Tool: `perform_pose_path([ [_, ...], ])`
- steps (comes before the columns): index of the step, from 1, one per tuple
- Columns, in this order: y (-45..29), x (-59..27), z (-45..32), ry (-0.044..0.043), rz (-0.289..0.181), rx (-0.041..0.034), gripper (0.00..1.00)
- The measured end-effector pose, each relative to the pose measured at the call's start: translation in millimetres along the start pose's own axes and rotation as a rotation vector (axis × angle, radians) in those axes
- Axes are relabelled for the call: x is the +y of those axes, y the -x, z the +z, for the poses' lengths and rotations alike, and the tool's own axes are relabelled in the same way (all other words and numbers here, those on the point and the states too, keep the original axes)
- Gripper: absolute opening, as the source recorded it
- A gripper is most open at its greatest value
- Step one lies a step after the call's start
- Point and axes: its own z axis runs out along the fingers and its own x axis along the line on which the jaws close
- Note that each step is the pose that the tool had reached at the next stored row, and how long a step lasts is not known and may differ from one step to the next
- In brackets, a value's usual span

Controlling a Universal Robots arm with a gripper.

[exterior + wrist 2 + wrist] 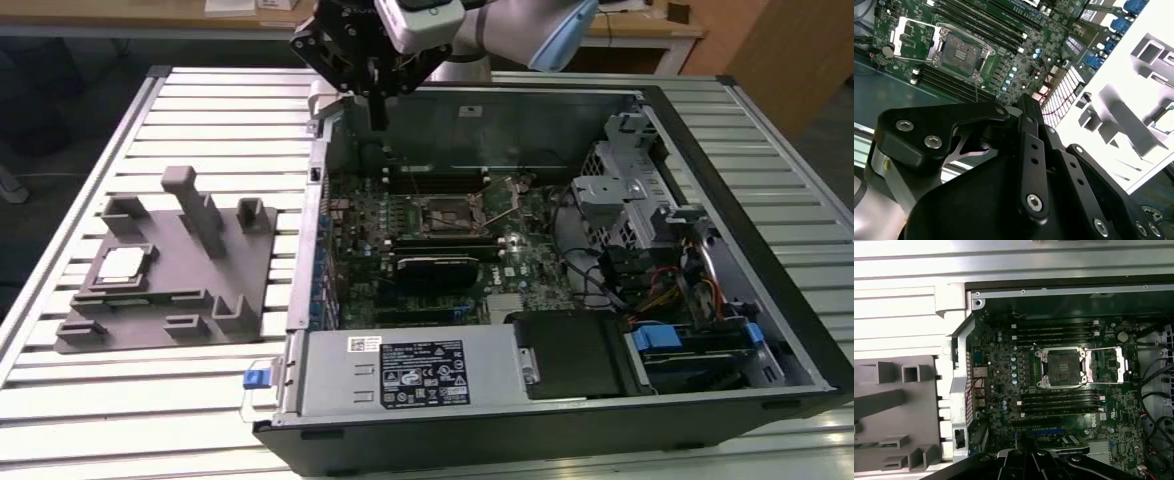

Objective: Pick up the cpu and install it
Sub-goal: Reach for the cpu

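The cpu [120, 265], a small silvery square, lies flat in a recess of the grey tray [174, 300] at the exterior view's left, outside the open computer case [747, 300]. My gripper [380, 118] hangs above the case's far left corner, well away from the cpu, fingers together and holding nothing. In both wrist views its black linkages [1024, 102] [1024, 455] take up the foreground. The socket [447, 212] [961, 50] [1063, 367] on the green motherboard stands open with nothing in it, its metal load plate [1109, 365] swung aside.
The tray carries tall upright posts [200, 215]. Inside the case are a power supply [400, 370] at the front, a drive cage [641, 190] with cables at the exterior view's right, and memory slots [1059, 332] on both sides of the socket. Everything rests on a slatted metal table [200, 120].
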Motion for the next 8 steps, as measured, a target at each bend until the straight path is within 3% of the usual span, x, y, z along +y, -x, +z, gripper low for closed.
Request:
perform_pose_path([
  [8,-4.4,-0.4,0.1,0.0,0.0,0.0,0.11],
])
